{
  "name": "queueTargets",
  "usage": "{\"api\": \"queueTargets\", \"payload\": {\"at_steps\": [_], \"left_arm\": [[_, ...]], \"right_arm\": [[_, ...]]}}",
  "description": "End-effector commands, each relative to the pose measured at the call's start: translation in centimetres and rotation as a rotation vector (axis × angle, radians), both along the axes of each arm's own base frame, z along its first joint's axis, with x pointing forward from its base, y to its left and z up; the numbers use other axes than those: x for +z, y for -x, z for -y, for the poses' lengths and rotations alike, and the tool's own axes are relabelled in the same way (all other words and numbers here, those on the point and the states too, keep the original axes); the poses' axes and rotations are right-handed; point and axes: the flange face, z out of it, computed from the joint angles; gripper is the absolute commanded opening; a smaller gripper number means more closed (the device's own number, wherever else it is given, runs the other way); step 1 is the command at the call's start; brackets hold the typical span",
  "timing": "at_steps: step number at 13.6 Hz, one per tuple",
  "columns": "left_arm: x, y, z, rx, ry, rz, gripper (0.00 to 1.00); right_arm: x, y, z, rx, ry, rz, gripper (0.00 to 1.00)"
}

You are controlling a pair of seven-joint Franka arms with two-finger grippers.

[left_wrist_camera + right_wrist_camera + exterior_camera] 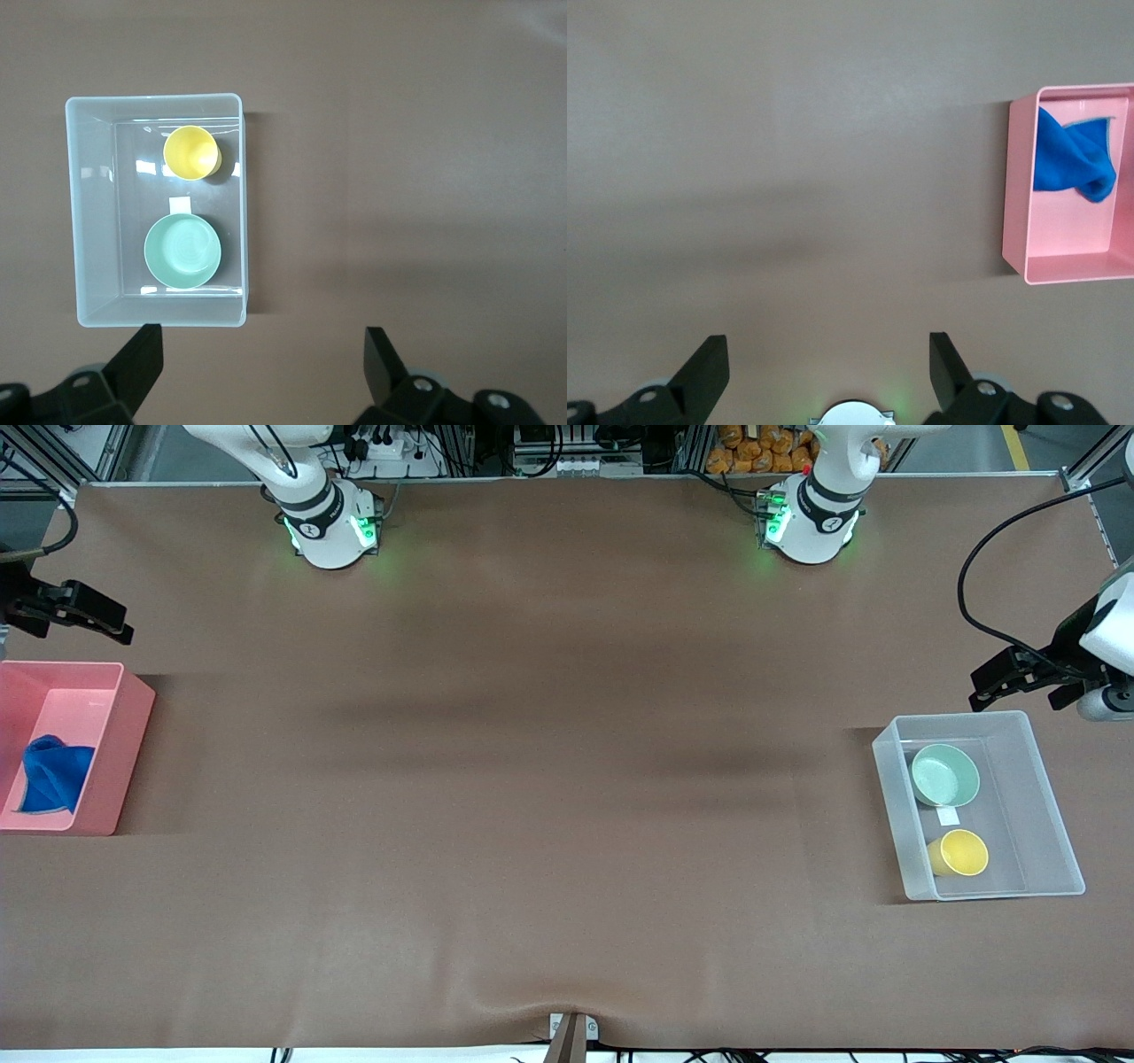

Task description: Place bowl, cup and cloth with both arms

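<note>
The mint-green bowl (945, 774) and the yellow cup (961, 853) sit in a clear plastic bin (1054, 841) at the left arm's end of the table, the cup nearer the front camera. In the left wrist view the bowl (182, 252) and cup (190, 152) show in the bin (89, 212). The blue cloth (53, 775) lies crumpled in a pink bin (124, 735) at the right arm's end; it also shows in the right wrist view (1072, 159). My left gripper (1019, 677) is open and empty, held high beside the clear bin. My right gripper (84, 615) is open and empty, above the table beside the pink bin.
The brown table mat (549, 779) spreads between the two bins. The arm bases (332, 527) (811, 522) stand at the table's edge farthest from the front camera. A small bracket (571, 1032) sits at the nearest edge.
</note>
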Motion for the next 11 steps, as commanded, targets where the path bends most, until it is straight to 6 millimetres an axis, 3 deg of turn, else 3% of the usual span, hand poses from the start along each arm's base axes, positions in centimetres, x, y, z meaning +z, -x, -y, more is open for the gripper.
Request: {"api": "queueTargets", "payload": {"at_steps": [1, 3, 6, 11], "left_arm": [[0.1, -0.5, 0.2, -0.004, 0.006, -0.008, 1.00], [0.1, -0.5, 0.1, 0.000, 0.011, -0.010, 1.00], [0.1, -0.4, 0.1, 0.000, 0.011, -0.011, 1.00], [-0.2, -0.5, 0.2, 0.003, 0.011, -0.018, 1.00]], "right_arm": [[0.0, 1.2, 1.6, 0.071, -0.011, 0.005, 1.00], [-0.4, 1.9, 3.8, 0.027, -0.088, 0.008, 1.00], [-0.2, 2.0, 3.2, 0.025, -0.090, 0.012, 1.00], [-0.2, 2.1, 4.2, -0.014, -0.090, 0.005, 1.00]]}}
